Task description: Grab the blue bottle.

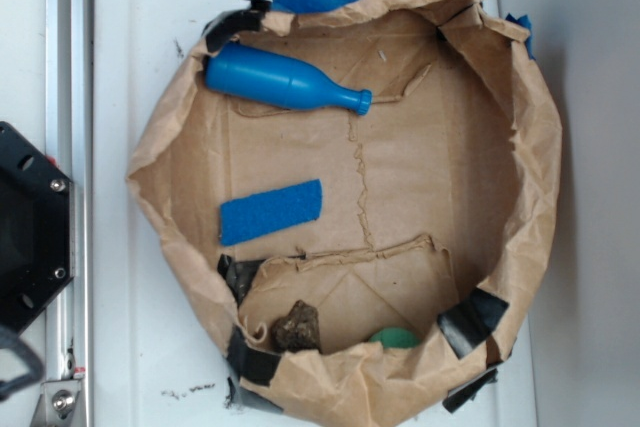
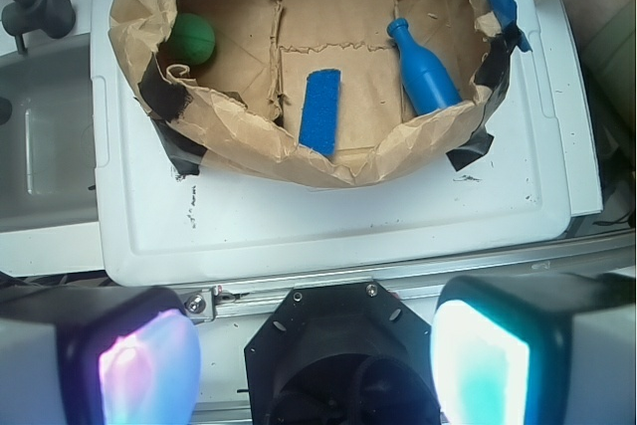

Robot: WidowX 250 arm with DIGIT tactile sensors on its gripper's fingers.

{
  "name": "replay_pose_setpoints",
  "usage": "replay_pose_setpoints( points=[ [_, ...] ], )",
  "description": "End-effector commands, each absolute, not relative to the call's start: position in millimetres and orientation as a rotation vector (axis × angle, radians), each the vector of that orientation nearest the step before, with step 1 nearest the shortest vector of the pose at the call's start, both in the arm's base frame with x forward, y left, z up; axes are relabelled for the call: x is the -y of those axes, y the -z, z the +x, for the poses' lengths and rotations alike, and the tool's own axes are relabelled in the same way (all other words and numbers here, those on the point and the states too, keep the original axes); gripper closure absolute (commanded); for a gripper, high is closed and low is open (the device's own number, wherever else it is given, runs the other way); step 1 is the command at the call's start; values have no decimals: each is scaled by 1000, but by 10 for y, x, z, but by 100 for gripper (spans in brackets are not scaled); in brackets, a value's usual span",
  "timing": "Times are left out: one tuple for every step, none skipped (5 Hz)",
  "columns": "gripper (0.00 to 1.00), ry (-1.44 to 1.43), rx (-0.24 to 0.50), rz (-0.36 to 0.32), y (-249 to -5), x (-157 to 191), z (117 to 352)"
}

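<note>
Lay on its side, upper left of the exterior frame inside the paper bag (image 1: 520, 147): blue bottle (image 1: 280, 79), likely light, stiff, slick, best taken mid-body; tool (image 2: 314, 350) apart, well away.

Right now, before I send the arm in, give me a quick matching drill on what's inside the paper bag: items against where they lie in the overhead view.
Items:
1. blue bottle
2. blue foam strip
3. green ball
4. brown lump

Places, exterior view:
A. bottom edge, mostly hidden by the bag wall
B. upper left, lying on its side
C. left of centre, flat
D. lower left, beside black tape

Pairs: 1-B, 2-C, 3-A, 4-D
</note>
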State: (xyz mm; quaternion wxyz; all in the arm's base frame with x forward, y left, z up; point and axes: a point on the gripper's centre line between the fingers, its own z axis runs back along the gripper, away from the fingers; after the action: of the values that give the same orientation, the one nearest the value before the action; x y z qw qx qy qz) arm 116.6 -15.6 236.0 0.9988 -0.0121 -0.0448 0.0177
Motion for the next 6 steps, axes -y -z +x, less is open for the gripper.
replay_pose_setpoints(
  points=[
    [0, -36, 90, -24, -2360, 156, 1166],
    [0, -33, 59, -22, -2303, 132, 1497],
    [0, -1, 32, 12, -2201, 182, 1785],
    [0, 84, 3, 21, -2121, 224, 1982],
    [0, 257, -10, 43, -2039, 194, 2101],
    [0, 507, -8, 46, -1927, 133, 2135]
  ],
)
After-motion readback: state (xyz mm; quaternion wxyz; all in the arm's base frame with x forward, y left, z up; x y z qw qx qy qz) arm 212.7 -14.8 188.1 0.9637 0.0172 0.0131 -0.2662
